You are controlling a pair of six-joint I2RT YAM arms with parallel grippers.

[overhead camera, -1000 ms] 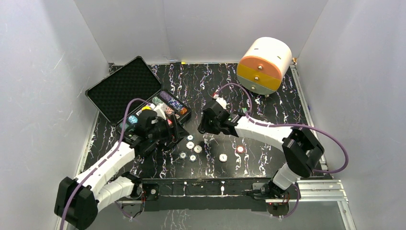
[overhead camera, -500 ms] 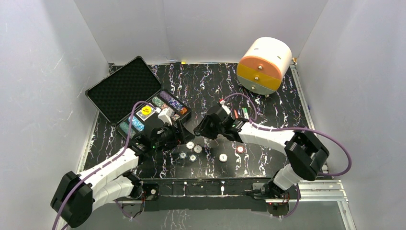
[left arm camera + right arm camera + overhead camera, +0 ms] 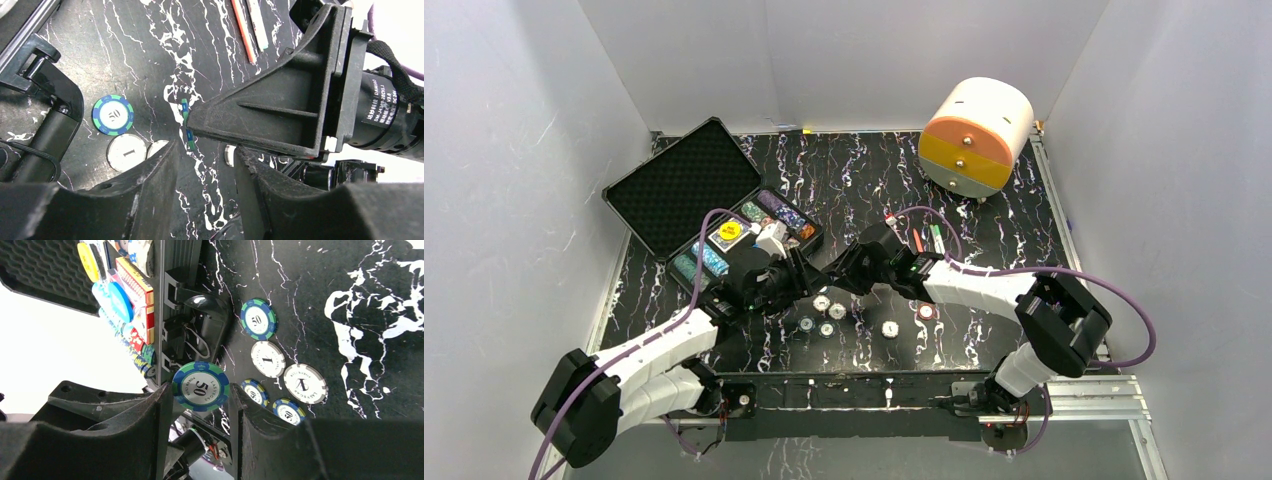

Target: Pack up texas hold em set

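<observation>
While the right tool (image 3: 201,390) pinches a green-and-blue fifty chip (image 3: 200,382) by its rim, lifted off the table (image 3: 864,170) just beside the latch edge of the open case (image 3: 679,180), the left tool (image 3: 205,152) hangs nose to nose with it, fingers part-open and closing, the chip's edge at their tips. The case sits at the far left with its foam lid laid back, and its compartments already hold chips and what looks like the red card deck (image 3: 134,280). A handful of loose chips (image 3: 827,328) lie on the table right under both tools.

The crowding worries me. From the left wrist the other tool's finger fills the upper right of the view (the held chip is only a thin green edge at its tip), so any careless push by either arm could knock the two together. A bump like that, or a slight easing of the pinch, would likely pop the chip out, since it is gripped only across its rim. It could then roll among the loose ones or toward the pens (image 3: 927,240). If a handover is meant, I'd judge that the part-open fingers closing off-centre would flip the chip.
</observation>
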